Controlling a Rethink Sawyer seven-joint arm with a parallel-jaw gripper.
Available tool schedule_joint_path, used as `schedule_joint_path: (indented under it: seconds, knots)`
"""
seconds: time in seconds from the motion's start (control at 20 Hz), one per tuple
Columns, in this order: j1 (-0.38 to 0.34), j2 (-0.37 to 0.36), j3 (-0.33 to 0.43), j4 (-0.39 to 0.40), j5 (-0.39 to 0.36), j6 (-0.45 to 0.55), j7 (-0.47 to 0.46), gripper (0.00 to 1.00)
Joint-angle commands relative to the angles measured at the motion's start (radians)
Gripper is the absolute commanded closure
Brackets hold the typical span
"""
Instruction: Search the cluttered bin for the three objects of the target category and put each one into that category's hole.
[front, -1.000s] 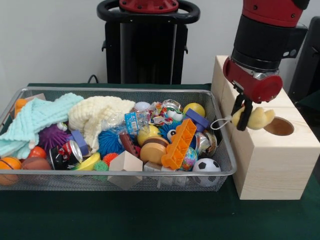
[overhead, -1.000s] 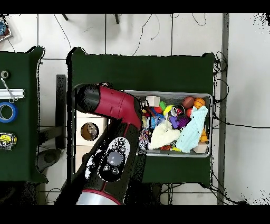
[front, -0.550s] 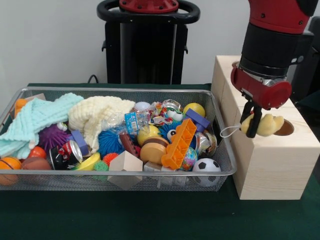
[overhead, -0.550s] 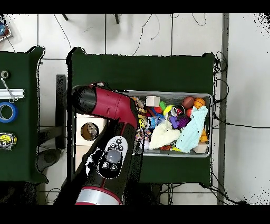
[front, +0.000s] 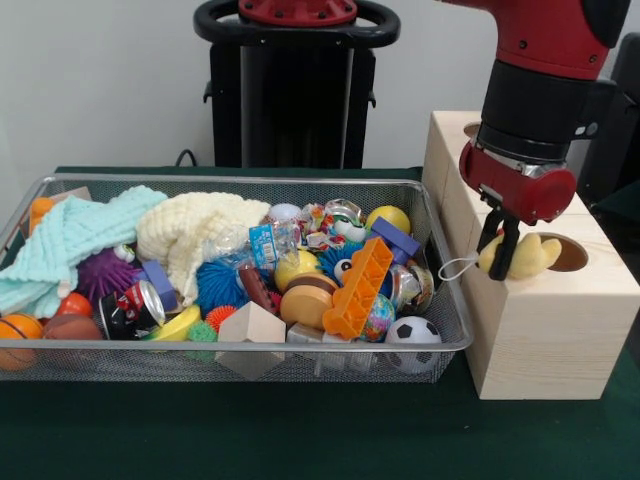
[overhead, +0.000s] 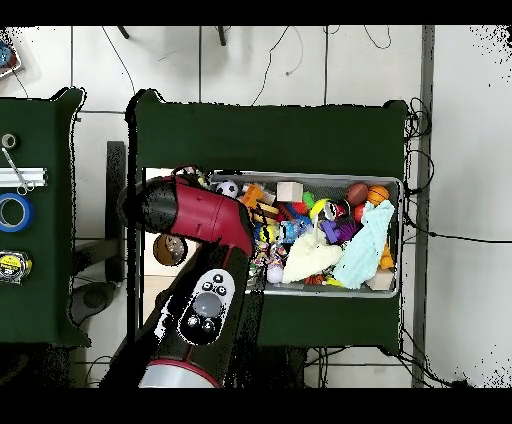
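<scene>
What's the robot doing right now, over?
Gripper shut on yellow plush toy. Toy hangs beside the hole in the wooden box, not yet in. Nothing blocking the hole.

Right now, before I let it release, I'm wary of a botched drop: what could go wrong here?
The yellow plush toy in the gripper hangs beside the hole in the wooden box, seemingly not centred over it, so it may land on the box top. Its white loop trails toward the wire bin and could snag the rim. Soft plush may also cling to the gripper.
</scene>
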Motion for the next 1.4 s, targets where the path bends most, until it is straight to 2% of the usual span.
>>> schedule_joint_path:
  seconds: [0.05, 0.35, 1.0, 1.4]
  knots:
    - [-0.003, 0.026, 0.161, 0.174, -0.04, -0.044, 0.046, 1.0]
    - [0.02, 0.011, 0.156, 0.173, -0.026, -0.002, 0.068, 1.0]
    - [0.034, -0.007, 0.161, 0.188, -0.017, 0.015, 0.071, 1.0]
    - [0.034, -0.005, 0.173, 0.197, -0.01, -0.011, 0.075, 1.0]
